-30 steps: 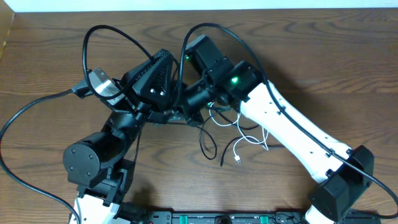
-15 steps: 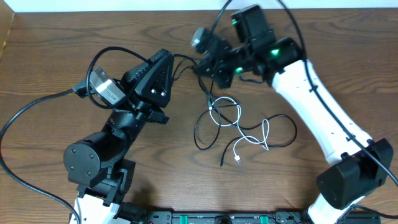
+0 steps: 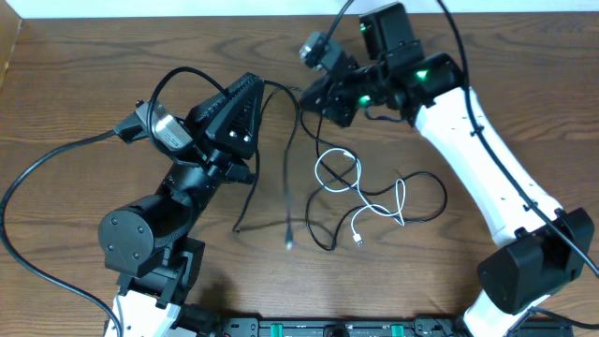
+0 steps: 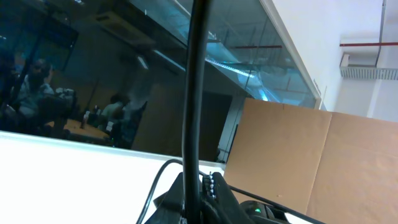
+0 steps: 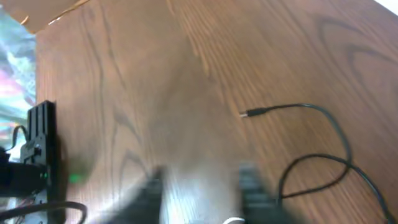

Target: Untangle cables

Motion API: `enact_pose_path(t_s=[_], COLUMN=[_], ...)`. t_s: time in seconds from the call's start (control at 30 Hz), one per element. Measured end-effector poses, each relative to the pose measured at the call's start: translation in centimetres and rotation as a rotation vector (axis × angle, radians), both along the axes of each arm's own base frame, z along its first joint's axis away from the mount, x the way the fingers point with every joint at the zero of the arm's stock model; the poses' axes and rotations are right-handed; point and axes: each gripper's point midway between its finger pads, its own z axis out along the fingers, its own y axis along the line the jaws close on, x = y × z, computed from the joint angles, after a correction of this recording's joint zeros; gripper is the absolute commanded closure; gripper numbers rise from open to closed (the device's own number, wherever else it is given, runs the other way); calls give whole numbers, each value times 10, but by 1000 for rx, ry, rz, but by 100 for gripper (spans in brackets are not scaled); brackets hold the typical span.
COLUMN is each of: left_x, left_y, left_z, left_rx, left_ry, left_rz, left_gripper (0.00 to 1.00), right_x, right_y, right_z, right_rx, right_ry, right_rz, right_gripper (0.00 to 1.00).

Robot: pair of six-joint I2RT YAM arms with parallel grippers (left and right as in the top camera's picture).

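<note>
Your left arm angles toward the table's middle, wrist tipped upward. The left gripper [image 3: 253,89] is clamped on a black cable [image 3: 286,178], which trails down to the table [image 3: 84,84]. Your right arm stretches to the far side, right gripper [image 3: 309,96] parted and empty. The other cables [image 3: 412,208], including the white cable [image 3: 337,170], lie below it.

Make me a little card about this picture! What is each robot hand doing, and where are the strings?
left gripper: shut, seemingly on a thin black cable that hangs down from it
right gripper: open, holding nothing
white cable: looped on the table
second black cable: on the table, crossing the white cable
tangle: not undone yet
</note>
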Motion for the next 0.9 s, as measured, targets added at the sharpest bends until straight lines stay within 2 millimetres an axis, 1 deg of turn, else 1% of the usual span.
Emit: enact_pose_path(t_s=[0.03, 0.1, 0.13, 0.17, 0.27, 0.3, 0.37, 0.47, 0.57, 0.67, 0.77, 0.83, 0.9], left_x=[0, 0, 0, 0, 0, 0, 0, 0, 0, -1, -1, -1, -1], left_y=[0, 0, 0, 0, 0, 0, 0, 0, 0, 0, 0, 0, 0], left_z=[0, 0, 0, 0, 0, 0, 0, 0, 1, 2, 2, 2, 2], left_rx=[0, 0, 0, 0, 0, 0, 0, 0, -1, -3, -3, -3, -3], left_ry=[0, 0, 0, 0, 0, 0, -1, -1, -4, -9, -10, -10, -9], left_rz=[0, 0, 0, 0, 0, 0, 0, 0, 0, 0, 0, 0, 0], left_gripper=[92, 93, 93, 93, 92, 93, 93, 93, 93, 93, 92, 93, 92], right_x=[-5, -15, -26, -29, -68, -83, -97, -105, -109, -116, -124, -130, -134], right_y=[3, 6, 5, 5, -4, -10, -13, -15, -11, -3, -1, -3, -6], right_z=[-2, -7, -13, -15, -35, -41, -45, -46, -47, -57, -83, -106, -121], right_rx=[-7, -29, -62, -68, -171, -208, -230, -238, -237, -234, -240, -248, -248], right_ry=[7, 18, 27, 29, 50, 65, 38, 7, -29, -52, -37, -14, 6], right_rz=[12, 43, 81, 93, 254, 320, 410, 476, 525, 568, 598, 606, 609], right_gripper=[1, 1, 1, 1, 1, 1, 1, 1, 1, 1, 1, 1, 1])
